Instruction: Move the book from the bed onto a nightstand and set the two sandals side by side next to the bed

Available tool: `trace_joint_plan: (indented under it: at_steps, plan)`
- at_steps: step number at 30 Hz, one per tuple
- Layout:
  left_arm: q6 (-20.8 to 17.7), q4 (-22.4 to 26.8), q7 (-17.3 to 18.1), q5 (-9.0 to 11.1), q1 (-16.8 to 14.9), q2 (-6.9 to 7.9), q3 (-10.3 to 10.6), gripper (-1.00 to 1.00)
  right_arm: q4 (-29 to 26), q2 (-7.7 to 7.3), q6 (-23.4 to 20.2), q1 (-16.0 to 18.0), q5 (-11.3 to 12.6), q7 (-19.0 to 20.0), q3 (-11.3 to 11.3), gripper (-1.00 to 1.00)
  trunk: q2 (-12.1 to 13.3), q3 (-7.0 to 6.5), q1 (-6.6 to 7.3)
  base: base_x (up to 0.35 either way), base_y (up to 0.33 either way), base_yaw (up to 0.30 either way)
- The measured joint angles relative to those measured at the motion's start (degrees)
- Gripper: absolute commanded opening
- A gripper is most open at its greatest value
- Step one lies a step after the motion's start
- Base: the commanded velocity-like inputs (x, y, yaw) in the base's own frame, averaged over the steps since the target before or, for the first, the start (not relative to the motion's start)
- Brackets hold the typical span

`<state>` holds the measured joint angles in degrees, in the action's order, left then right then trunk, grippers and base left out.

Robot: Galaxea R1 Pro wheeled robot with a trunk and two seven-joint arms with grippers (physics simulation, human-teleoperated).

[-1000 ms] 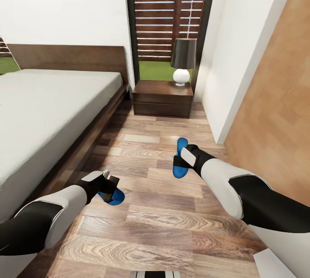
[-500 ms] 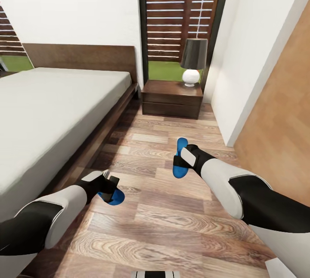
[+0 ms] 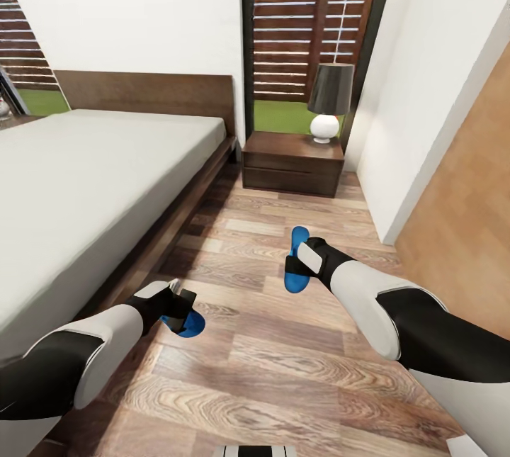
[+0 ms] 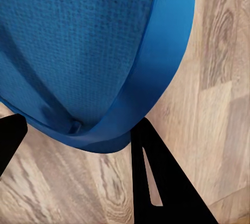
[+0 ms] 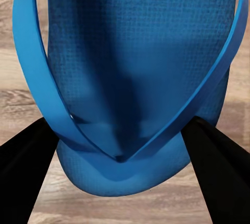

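Each hand grips one sandal: left hand (image 3: 177, 307), right hand (image 3: 303, 262). Step: carrying. Next: lower both side by side on the floor (image 3: 283, 358) beside the bed (image 3: 85, 181).

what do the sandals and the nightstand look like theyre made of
Sandals: likely foam or rubber, matte blue, with a fine dimpled footbed and smooth straps. Nightstand: dark brown wood or veneer, going by its faint grain, with a slightly glossy top that catches the light.
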<state>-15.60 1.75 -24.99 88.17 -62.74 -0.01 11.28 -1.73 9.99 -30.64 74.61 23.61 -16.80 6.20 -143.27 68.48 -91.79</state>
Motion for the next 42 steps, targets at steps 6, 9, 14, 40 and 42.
trace_joint_plan:
  at_steps: [6, 9, 14, 40, 42]
  plan:
    - [-0.02, 0.00, -0.06, -0.02, 0.00, 0.00, 0.02, -1.00, 0.00, 0.00, 0.00, 0.00, 0.04, -0.01, -0.07, -1.00, 0.00, 0.00, -0.01, -0.109, 0.000, 0.007]
    - [-0.02, 0.00, -0.07, -0.02, 0.01, 0.00, 0.02, -1.00, 0.00, 0.00, 0.00, 0.00, 0.04, -0.01, -0.08, -1.00, 0.00, 0.00, 0.00, -0.015, 0.000, 0.001]
    - [-0.03, 0.00, -0.07, -0.02, 0.02, 0.00, 0.02, -1.00, 0.00, 0.00, 0.00, 0.00, 0.05, -0.02, -0.09, -1.00, 0.00, 0.00, -0.01, -0.034, -0.038, 0.000]
    - [0.03, -0.86, -0.09, -0.02, 0.00, 0.00, 0.02, -1.00, 0.00, 0.00, -0.03, 0.00, 0.03, -0.01, -0.08, -1.00, 0.00, 0.00, 0.00, -0.020, -0.026, 0.000]
    - [0.01, -0.92, -0.09, -0.02, 0.00, 0.00, 0.01, -1.00, 0.00, 0.00, -0.04, 0.00, 0.04, -0.01, -0.09, -1.00, 0.00, 0.00, 0.00, 0.000, 0.000, 0.000]
